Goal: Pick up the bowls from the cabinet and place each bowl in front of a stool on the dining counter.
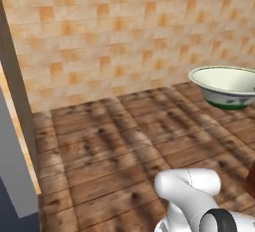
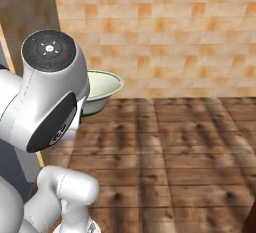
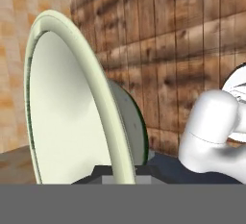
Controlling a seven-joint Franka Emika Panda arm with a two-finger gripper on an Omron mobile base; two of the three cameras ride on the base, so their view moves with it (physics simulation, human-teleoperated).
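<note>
The claw (image 3: 124, 174) is closed on the rim of the white bowl (image 3: 72, 107) with the green edge, one finger on each side of its wall. The bowl (image 1: 226, 86) hangs in the air above the wooden floor (image 1: 114, 151), in front of the tiled wall (image 1: 124, 32).

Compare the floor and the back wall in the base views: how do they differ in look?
The floor is dark brown wooden planks with knots and grain; the wall is small tiles in beige and orange tones. The floor runs in long boards laid lengthwise; the wall forms a grid of small rectangles. The floor lies flat beneath the held white bowl with the green rim; the wall stands upright behind it. Both are warm-toned and patterned.
</note>
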